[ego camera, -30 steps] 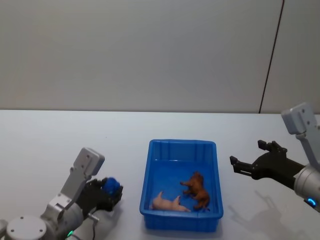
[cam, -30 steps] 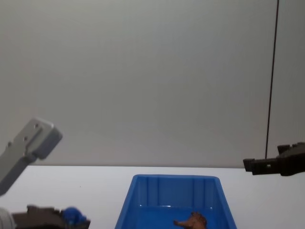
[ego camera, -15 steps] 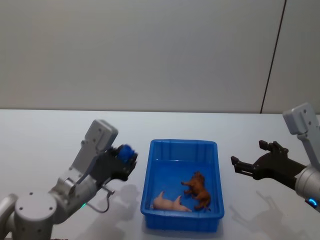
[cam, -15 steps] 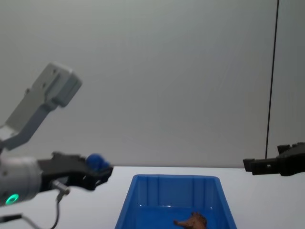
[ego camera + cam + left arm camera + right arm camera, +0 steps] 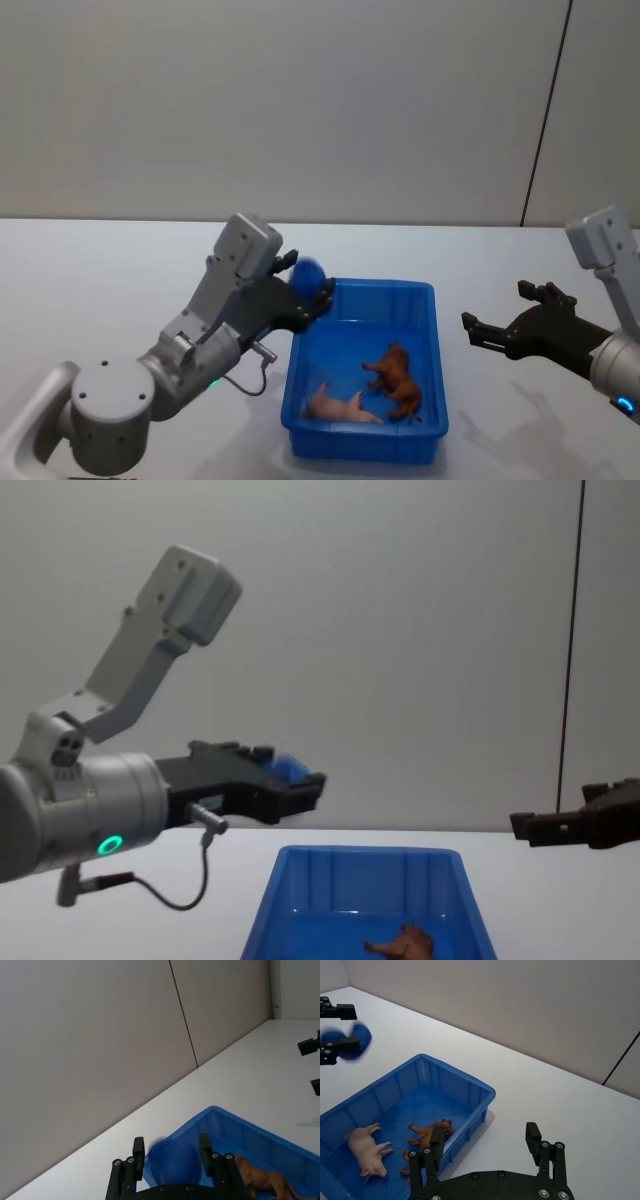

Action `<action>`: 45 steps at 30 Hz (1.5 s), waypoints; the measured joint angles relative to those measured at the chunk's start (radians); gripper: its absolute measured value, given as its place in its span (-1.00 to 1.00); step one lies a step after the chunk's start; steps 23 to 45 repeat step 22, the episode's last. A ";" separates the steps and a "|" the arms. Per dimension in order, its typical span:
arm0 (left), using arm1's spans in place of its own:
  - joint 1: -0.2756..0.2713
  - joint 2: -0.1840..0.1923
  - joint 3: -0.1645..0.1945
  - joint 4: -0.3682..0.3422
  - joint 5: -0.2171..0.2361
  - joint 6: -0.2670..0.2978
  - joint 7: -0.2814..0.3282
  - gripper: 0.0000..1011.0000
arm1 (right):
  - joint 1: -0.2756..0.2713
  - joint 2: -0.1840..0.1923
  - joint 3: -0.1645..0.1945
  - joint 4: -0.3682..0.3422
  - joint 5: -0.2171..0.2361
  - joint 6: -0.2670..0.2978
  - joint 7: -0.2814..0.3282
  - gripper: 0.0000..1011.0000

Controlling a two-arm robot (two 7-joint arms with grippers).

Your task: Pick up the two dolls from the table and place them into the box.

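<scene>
A plain white tabletop (image 5: 90,270) runs back to a pale grey wall (image 5: 300,100), where a thin dark vertical seam (image 5: 545,110) comes down to meet its far edge on the right. Sitting straight on the tabletop, a bit right of the middle and toward the near side, is a bright blue box (image 5: 432,330), a glossy rectangular bin with sloping walls and a thick rim, its long sides running away from the robot. In the chest view the box (image 5: 300,865) shows its far wall and rim low in the middle. Soft grey shadows fall on the white surface left of the box and at the near right.
</scene>
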 joint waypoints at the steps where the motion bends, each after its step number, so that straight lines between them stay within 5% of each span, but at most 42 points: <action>1: -0.001 -0.002 0.002 0.000 0.001 -0.004 -0.001 0.32 | 0.000 0.000 0.000 0.000 0.000 0.000 0.000 0.98; 13: 0.047 0.027 0.005 -0.077 -0.008 -0.041 0.020 0.98 | 0.000 0.000 0.000 0.000 0.000 0.000 0.000 0.98; 22: 0.110 0.077 -0.007 -0.158 -0.036 -0.061 0.061 0.98 | 0.000 0.000 0.000 0.000 0.000 0.000 0.000 0.98; 45: 0.110 0.077 -0.007 -0.158 -0.036 -0.061 0.061 0.98 | 0.000 0.000 0.000 0.000 0.000 0.000 0.000 0.98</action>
